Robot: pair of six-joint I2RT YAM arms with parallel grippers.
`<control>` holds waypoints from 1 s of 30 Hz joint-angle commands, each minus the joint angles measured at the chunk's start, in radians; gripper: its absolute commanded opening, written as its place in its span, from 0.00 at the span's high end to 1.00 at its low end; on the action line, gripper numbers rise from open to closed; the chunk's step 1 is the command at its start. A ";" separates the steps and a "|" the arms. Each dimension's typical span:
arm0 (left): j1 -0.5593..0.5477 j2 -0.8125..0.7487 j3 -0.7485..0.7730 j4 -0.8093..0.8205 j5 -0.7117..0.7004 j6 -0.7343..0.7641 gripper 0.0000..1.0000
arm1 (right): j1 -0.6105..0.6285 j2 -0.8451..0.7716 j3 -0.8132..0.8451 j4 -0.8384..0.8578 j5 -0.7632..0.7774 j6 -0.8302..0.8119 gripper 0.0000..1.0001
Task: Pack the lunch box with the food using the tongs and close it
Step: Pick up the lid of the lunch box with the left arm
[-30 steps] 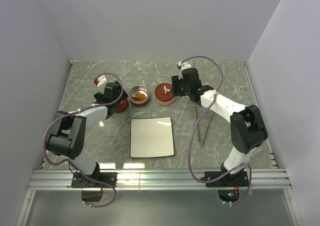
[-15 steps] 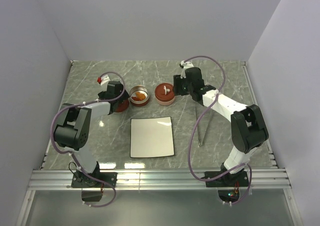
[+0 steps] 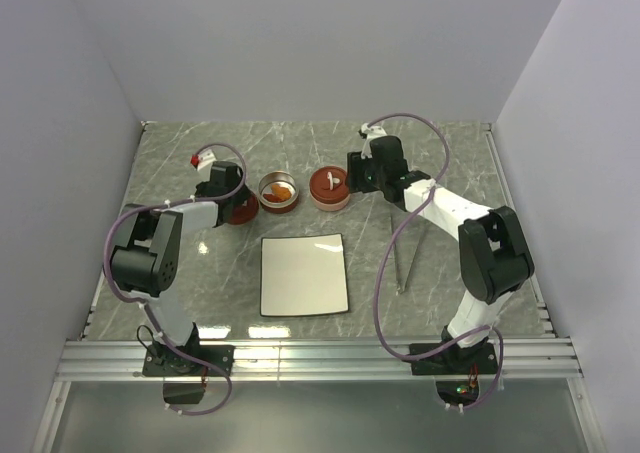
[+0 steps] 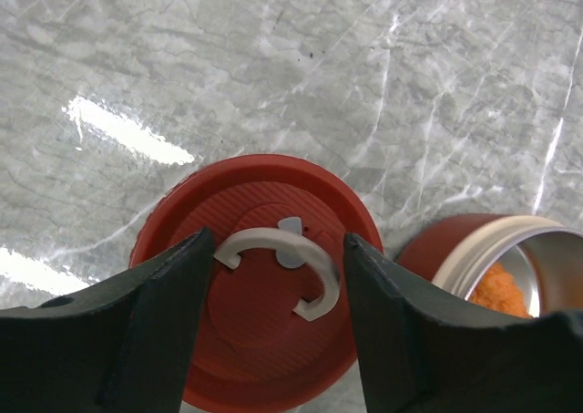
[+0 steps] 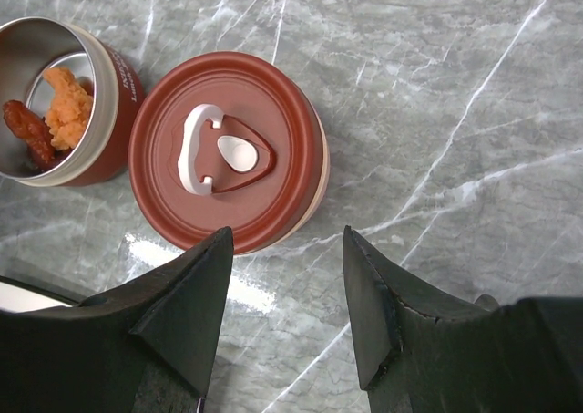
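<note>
A loose red lid [image 4: 228,340] with a white handle [image 4: 284,242] lies on the table. My left gripper [image 4: 278,313] hangs over it, open, one finger close on each side of the handle. Right of it stands the open round lunch box [image 3: 279,193] with orange food [image 4: 496,290] inside. In the right wrist view its orange and dark brown food [image 5: 64,103] shows. A second lunch box [image 5: 228,153] stands shut under a red lid. My right gripper [image 5: 287,313] is open over bare table beside it. The tongs [image 3: 406,258] lie at the right.
A bare white square plate [image 3: 304,273] lies at the front middle. The grey marble table [image 3: 450,153] ends at white walls on three sides and a metal rail [image 3: 320,358] at the front.
My left gripper has shifted a little toward the back over the loose lid and its jaws have narrowed around the white handle. The right arm has hardly moved.
</note>
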 commanded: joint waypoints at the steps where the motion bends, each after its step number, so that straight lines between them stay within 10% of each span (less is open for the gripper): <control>1: 0.009 0.014 0.039 -0.009 0.019 0.022 0.35 | -0.009 0.013 0.020 0.028 -0.009 -0.009 0.41; 24: 0.012 -0.018 0.033 -0.032 0.047 0.054 1.00 | -0.013 0.020 0.029 0.012 -0.008 -0.012 0.43; 30: 0.012 -0.030 0.024 -0.033 0.035 0.063 1.00 | -0.012 0.017 0.028 0.006 -0.012 -0.014 0.43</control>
